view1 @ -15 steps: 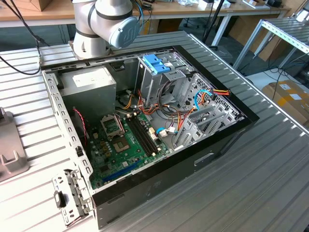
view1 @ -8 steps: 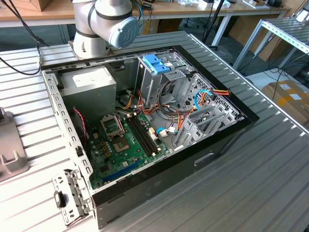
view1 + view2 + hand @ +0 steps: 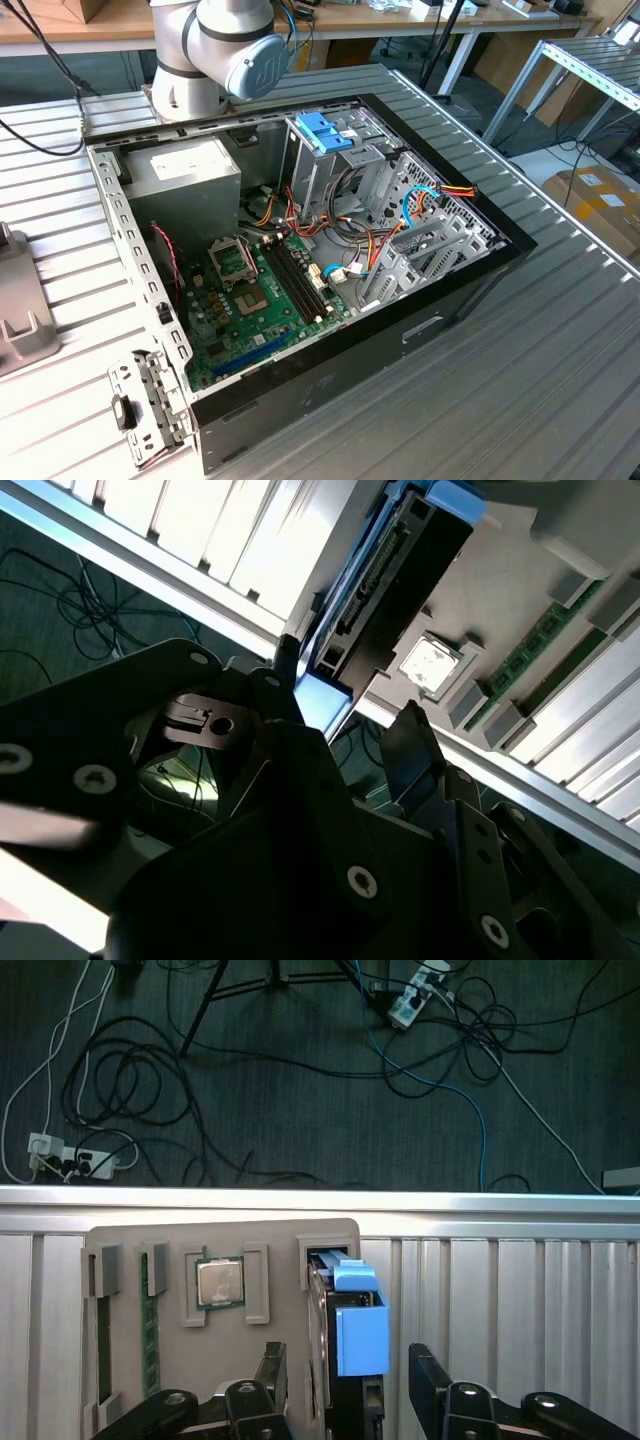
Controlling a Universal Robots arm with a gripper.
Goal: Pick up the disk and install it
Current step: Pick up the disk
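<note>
My gripper (image 3: 345, 1358) open, straddling disk (image 3: 360, 1330) standing in tray (image 3: 250, 1235) slot. Disk roughly centred; closing should grip it from both sides.

disk (image 3: 358, 1332) stands on edge in a slot of the grey holder tray (image 3: 130, 1240); gripper (image 3: 345, 1353) jaws spread either side, a gap on each side. one side: raised slot rib, then CPU (image 3: 219, 1282) in its pocket just beside. other side: bare ribbed desk (image 3: 520, 1300), free. in the exterior view, computer case (image 3: 112, 205) open on top. inside: power supply (image 3: 185, 175) in the corner toward the exterior view's left, upright drive cage (image 3: 322, 140) with blue top near it, narrow gap between. cable bundle (image 3: 352, 228) sprawls beside the cage over the motherboard (image 3: 255, 300). metal bay brackets (image 3: 430, 235) crowd the exterior view's right end. arm (image 3: 225, 50) base stands behind the case, at its far rim
</note>
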